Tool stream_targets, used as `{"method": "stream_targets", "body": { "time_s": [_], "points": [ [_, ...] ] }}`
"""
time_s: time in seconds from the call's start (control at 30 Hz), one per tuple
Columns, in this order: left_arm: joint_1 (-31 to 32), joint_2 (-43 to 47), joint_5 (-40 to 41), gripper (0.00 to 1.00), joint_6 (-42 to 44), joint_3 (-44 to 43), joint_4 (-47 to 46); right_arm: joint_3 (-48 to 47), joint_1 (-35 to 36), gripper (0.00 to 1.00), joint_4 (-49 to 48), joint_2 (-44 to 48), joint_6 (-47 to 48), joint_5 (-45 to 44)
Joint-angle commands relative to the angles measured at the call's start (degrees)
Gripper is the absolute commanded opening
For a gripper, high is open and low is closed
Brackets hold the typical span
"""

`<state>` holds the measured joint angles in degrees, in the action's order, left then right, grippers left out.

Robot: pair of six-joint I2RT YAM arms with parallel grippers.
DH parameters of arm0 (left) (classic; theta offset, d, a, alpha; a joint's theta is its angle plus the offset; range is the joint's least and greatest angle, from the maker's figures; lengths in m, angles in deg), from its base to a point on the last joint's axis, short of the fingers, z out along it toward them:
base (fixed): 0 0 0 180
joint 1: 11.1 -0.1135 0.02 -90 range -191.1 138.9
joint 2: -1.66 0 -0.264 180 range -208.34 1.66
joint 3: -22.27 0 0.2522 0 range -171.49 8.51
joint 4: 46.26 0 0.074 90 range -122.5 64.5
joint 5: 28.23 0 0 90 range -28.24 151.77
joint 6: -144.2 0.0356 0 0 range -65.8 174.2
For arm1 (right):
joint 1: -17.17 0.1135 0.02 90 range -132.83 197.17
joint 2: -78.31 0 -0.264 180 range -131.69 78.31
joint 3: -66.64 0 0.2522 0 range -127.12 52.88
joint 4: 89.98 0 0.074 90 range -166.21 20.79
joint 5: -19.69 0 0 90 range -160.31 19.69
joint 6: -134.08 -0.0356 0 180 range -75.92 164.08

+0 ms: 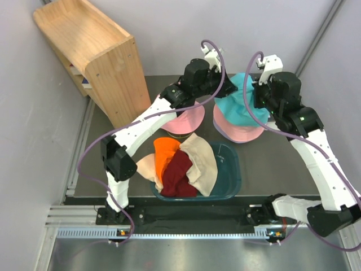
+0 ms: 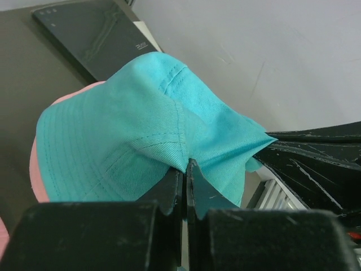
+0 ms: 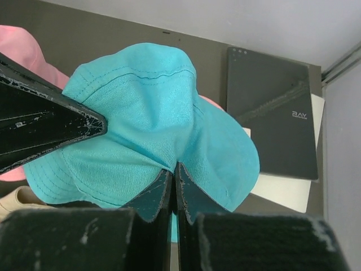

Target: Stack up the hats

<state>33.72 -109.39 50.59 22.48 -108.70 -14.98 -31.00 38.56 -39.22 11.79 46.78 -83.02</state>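
I have the teal hat [image 1: 240, 107] pinched by its brim. The left pincer [image 2: 186, 169] is clenched on its left side and the right pincer [image 3: 174, 169] on its right. It hangs directly over the pink hat [image 1: 243, 135] on the far counter [image 1: 282, 164], so I judge the next move is straight down. The near tub [image 1: 232, 175] holds an orange hat [image 1: 165, 151], a maroon hat [image 1: 179, 174] and a beige hat [image 1: 204, 164].

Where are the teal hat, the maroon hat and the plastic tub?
teal hat [image 1: 240, 110]: top view, fabric between the two arms.
maroon hat [image 1: 178, 176]: top view, middle of the hat.
plastic tub [image 1: 228, 168]: top view, bare inside at its right end.
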Motion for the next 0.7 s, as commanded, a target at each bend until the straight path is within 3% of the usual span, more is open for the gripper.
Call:
{"method": "stream_targets", "body": {
  "time_s": [0.0,0.03,0.13,0.17,0.2,0.33,0.53,0.67],
  "points": [
    [-4.2,-2.1,4.9,0.0,0.7,1.6,3.2,-1.0,-3.5,0.0,-4.7,-1.1,0.0,-3.0],
    [-4.3,-2.1,4.9,0.22,0.6,1.7,3.2,-1.0,-3.7,0.0,-5.0,-1.7,-0.2,-2.9],
    [-4.3,-0.5,6.6,0.67,0.3,3.5,3.8,-1.3,-4.2,0.0,-5.1,-3.5,-0.4,-2.8],
    [-4.5,1.3,7.5,0.81,0.2,4.5,3.8,-1.5,-4.5,0.0,-5.2,-3.8,-0.4,-2.9],
    [-4.5,2.2,8.3,0.85,-0.1,7.3,3.2,-1.4,-4.7,0.0,-5.3,-4.6,-0.5,-2.8],
    [-4.5,7.9,9.3,0.9,-2.2,17.0,-1.9,-1.2,-5.5,0.0,-5.4,-5.9,-0.7,-2.5],
    [-4.5,9.9,2.0,0.8,-6.1,24.7,-9.2,-0.1,-6.4,0.0,-6.1,-7.2,-1.8,-1.0],
    [-4.6,11.3,-1.6,0.79,-11.3,30.3,-15.0,0.0,-6.8,0.0,-5.4,-8.0,-2.3,-0.7]
  ]
}}
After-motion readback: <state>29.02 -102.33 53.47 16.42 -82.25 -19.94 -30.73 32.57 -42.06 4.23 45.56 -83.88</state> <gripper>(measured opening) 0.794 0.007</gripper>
